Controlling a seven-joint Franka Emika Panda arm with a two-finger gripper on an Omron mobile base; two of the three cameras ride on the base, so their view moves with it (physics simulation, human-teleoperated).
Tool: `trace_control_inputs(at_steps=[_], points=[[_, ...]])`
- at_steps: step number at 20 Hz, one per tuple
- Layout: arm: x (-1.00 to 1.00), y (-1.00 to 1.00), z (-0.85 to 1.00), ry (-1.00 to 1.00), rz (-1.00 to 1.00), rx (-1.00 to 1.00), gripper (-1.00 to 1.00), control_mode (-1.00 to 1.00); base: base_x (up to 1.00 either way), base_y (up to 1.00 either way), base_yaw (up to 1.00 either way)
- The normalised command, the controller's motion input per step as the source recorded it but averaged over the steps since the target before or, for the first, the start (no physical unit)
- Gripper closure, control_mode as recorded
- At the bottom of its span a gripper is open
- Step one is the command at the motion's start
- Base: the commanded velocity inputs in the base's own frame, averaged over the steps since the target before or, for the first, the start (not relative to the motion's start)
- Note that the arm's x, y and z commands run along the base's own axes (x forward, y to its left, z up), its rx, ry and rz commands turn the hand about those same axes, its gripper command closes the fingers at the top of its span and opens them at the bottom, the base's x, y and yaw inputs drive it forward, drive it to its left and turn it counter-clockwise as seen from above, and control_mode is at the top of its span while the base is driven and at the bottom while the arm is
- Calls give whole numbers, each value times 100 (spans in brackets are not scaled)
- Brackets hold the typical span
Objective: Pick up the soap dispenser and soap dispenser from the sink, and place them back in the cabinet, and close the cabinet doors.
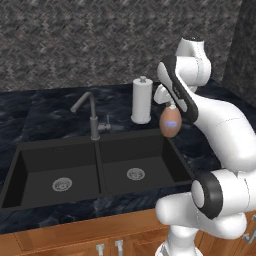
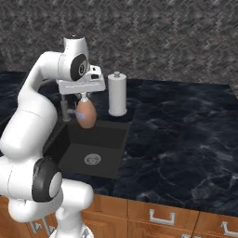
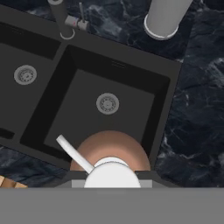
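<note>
Hand (image 2: 84, 98) grips the peach soap dispenser (image 1: 170, 122) by its pump above the sink (image 1: 30, 150); cabinet placement and door closing remain.

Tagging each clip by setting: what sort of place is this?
A simulated kitchen: a black double-basin sink with a grey gooseneck faucet, dark marble countertop, and a white paper-towel roll beside it.

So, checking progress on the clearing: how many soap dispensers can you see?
1: the peach-orange soap dispenser hangs by its white pump from the jaws, above the sink. The black one may be hidden.
</note>
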Motion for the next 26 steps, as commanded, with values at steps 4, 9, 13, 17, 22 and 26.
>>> trace_control_inputs(at_steps=[4, 9, 13, 17, 22, 26], points=[[-39, 0, 19, 0, 0, 0, 100, -100, 0, 0, 0], [-26, 0, 18, 0, 0, 0, 100, -100, 0, 0, 0], [-30, 0, 6, 1, 0, 0, 100, -100, 0, 0, 0], [-31, 0, 2, 2, 0, 0, 100, -100, 0, 0, 0], [-31, 0, 6, 1, 0, 0, 100, -100, 0, 0, 0], [-28, 0, 1, 1, 0, 0, 100, -100, 0, 0, 0]])
